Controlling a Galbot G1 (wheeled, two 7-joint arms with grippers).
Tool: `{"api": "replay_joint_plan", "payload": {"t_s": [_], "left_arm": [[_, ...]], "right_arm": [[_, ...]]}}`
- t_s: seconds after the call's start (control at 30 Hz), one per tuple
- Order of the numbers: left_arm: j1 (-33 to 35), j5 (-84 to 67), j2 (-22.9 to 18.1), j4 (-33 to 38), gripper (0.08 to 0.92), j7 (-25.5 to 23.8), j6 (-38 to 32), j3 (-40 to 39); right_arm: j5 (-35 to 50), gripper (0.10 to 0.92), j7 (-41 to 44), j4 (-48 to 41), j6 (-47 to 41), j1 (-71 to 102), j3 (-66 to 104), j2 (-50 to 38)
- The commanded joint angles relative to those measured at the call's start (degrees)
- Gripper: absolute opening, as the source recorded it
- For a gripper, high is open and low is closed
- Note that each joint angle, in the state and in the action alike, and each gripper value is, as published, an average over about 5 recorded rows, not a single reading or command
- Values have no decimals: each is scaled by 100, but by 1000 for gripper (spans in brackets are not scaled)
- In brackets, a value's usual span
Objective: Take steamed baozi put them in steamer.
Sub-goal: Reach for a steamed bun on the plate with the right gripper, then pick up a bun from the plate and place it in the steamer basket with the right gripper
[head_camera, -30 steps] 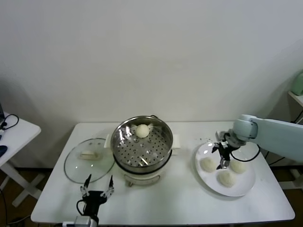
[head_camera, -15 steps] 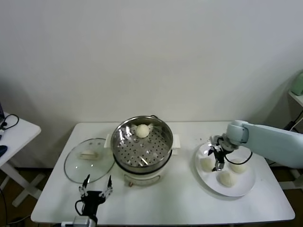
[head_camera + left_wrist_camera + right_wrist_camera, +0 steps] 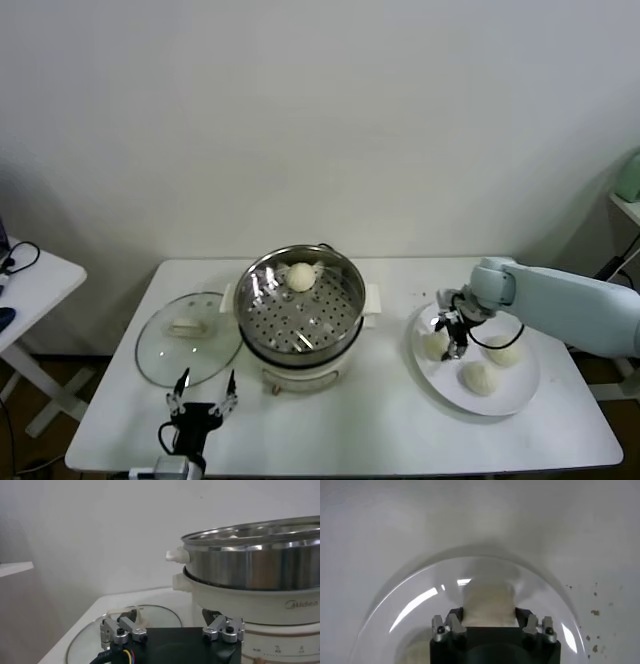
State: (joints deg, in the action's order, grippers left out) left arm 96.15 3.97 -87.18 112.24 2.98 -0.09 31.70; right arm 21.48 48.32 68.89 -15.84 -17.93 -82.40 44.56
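Three smooth domed baozi [image 3: 481, 377] lie on a glossy white plate [image 3: 520, 396]; a fourth sits in the perforated steel steamer [image 3: 300, 305]. My right tool [image 3: 452, 338] reaches down, fingers [image 3: 454, 624] clasping the leftmost bun [image 3: 488, 605]. My left tool [image 3: 203, 404] is parked low at the table's near edge, spread wide.

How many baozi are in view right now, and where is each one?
4. One baozi sits in the steamer at its far side. Three are on the white plate: one between the right gripper fingers, one behind, one nearest.
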Motion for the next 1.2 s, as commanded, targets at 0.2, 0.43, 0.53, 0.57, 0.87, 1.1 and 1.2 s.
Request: {"api": "replay_joint_plan", "payload": {"t_s": [0.2, 0.43, 0.53, 0.57, 0.87, 1.1, 1.2], "left_arm": [[-1, -1, 7, 11, 823, 2, 3, -12], [-17, 2, 45, 33, 823, 1, 14, -50], [-11, 4, 74, 50, 823, -1, 24, -72], [-8, 4, 79, 53, 823, -1, 25, -78], [1, 12, 87, 96, 823, 1, 25, -173], [0, -10, 86, 200, 823, -9, 49, -171], [3, -29, 82, 230, 823, -13, 58, -139]], "right_arm": [[535, 653, 108, 581, 2, -1252, -753, -154], [1513, 653, 451, 1458, 47, -3487, -2087, -135], [1950, 653, 548, 1836, 24, -4166, -2238, -57], [2104, 653, 560, 1937, 9, -4335, -2236, -30], [3119, 653, 346, 2309, -364, -4660, -1148, 690], [3387, 653, -103, 2148, -801, -3945, -487, 1614], [3341, 653, -226, 1851, -897, -3577, -373, 2063]]}}
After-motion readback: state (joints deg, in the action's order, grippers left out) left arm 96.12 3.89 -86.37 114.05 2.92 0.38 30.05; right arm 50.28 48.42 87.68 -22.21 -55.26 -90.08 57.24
